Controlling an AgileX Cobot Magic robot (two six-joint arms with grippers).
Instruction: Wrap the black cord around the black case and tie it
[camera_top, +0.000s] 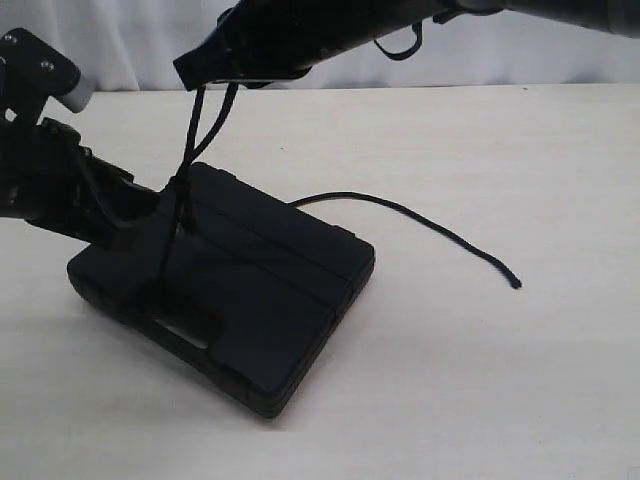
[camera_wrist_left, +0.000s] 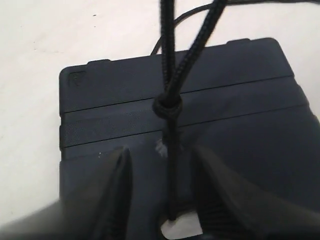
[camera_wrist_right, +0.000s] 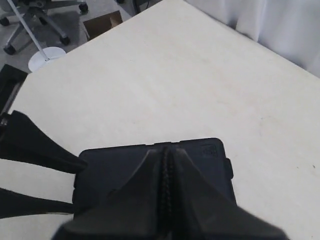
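My right end effector pinches the braided black cord taut above the flat, grooved black case; my left end effector stands partly open just short of the cord.

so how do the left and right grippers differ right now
The left gripper is partly open, just short of the black cord; the right gripper is shut on it. The left is in the air above the black case; the right is raised above it. Both are black.
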